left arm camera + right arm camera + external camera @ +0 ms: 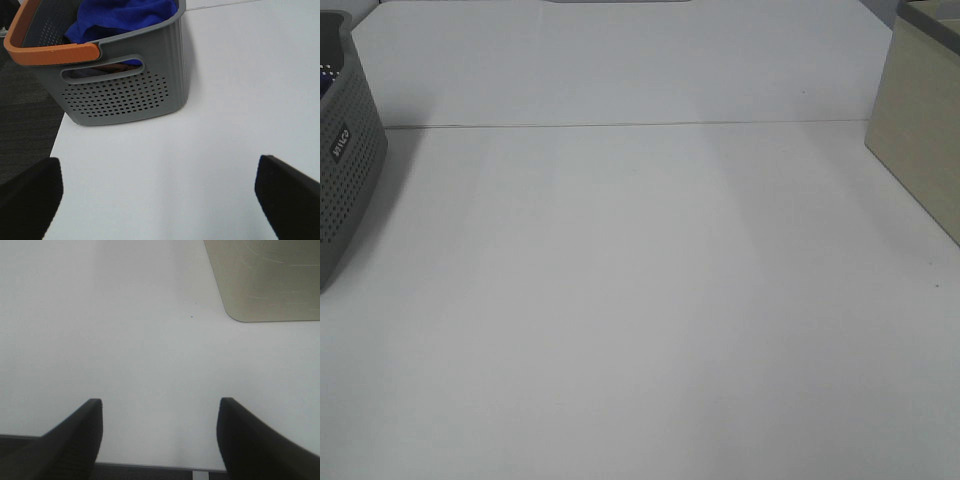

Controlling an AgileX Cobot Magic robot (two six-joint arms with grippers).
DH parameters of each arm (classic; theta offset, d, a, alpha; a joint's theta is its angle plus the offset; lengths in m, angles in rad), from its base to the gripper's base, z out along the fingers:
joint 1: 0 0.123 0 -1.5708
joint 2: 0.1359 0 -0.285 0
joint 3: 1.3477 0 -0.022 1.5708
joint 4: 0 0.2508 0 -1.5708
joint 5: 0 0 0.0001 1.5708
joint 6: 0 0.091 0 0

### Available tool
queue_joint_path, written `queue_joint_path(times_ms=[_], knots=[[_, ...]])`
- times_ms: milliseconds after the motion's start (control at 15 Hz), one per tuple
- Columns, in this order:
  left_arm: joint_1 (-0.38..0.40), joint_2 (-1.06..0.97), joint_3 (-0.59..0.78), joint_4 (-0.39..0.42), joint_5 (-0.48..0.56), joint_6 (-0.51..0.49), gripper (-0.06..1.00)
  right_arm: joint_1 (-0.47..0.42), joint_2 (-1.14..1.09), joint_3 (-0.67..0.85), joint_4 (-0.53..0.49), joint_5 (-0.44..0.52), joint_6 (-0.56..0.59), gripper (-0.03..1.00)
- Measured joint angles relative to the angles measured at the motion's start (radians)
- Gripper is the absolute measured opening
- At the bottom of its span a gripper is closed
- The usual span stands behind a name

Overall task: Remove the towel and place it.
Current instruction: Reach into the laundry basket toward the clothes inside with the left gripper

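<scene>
Towel (pixel 125 15) lying bunched inside grey basket (pixel 125 95) on worktop (pixel 225 100), ahead of left jaws, not touching. Left jaws standing spread, gripping nothing. Right jaws also standing spread, hovering near beige box (pixel 270 280).

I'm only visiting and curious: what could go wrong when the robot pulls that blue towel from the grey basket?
The towel lies bunched inside the basket, so the open left gripper might catch the orange handle or drag the basket along. The basket stands near the table edge and could tip off.
</scene>
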Motion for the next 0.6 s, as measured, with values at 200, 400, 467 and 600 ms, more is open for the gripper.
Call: queue_joint_path(times_ms=[200,400,467,600], knots=[[0.0,0.0,0.0,0.0,0.0,0.0,0.99,0.0,0.0,0.0,0.0,0.0,0.0,0.65],[0.0,0.0,0.0,0.0,0.0,0.0,0.99,0.0,0.0,0.0,0.0,0.0,0.0,0.65],[0.0,0.0,0.0,0.0,0.0,0.0,0.99,0.0,0.0,0.0,0.0,0.0,0.0,0.65],[0.0,0.0,0.0,0.0,0.0,0.001,0.99,0.0,0.0,0.0,0.0,0.0,0.0,0.65]])
